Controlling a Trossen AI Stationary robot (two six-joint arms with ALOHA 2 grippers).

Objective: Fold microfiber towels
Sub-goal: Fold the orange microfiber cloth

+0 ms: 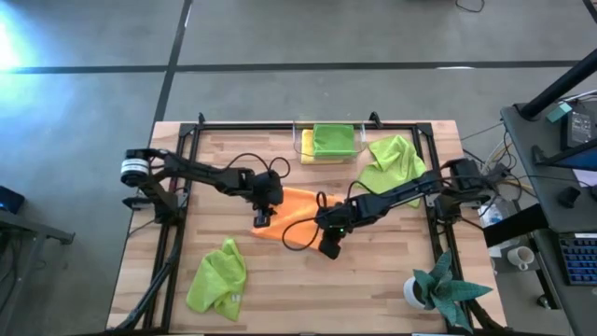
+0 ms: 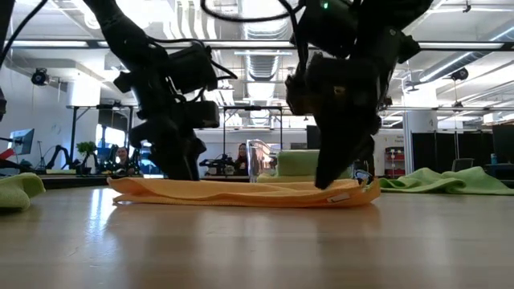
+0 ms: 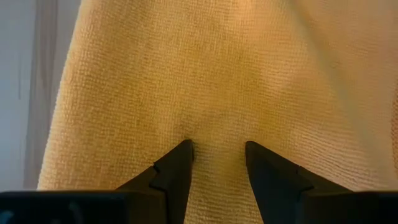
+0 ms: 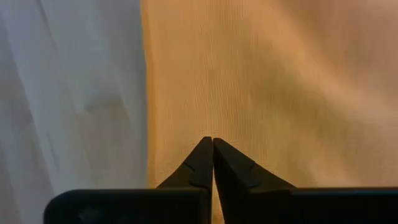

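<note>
While the orange towel (image 1: 297,207) lies flat at the middle of the tabletop (image 1: 280,289), both arms are lowered onto it, so the step in hand is judged to be the fold of this towel. Around it the other cloths are spread: one green towel (image 1: 218,277) is crumpled near the front left, a second (image 1: 394,161) lies at the back right, and a third (image 1: 335,139) is set in the clear bin (image 1: 303,143) at the back edge, with what may be a yellow cloth under it. The left gripper (image 3: 217,149) is set down on the orange towel's left part with its jaws apart, the tips pressed on the cloth and nothing caught between them. The right gripper (image 4: 212,144) is placed at the towel's front right part, just beside its edge, with its jaws fully together; whether a pinch of cloth is caught between them cannot be told from the wrist view. Next, a sure grip on the cloth is called for at both jaws, after which the held edge would need to be lifted and carried across to the opposite edge.
</note>
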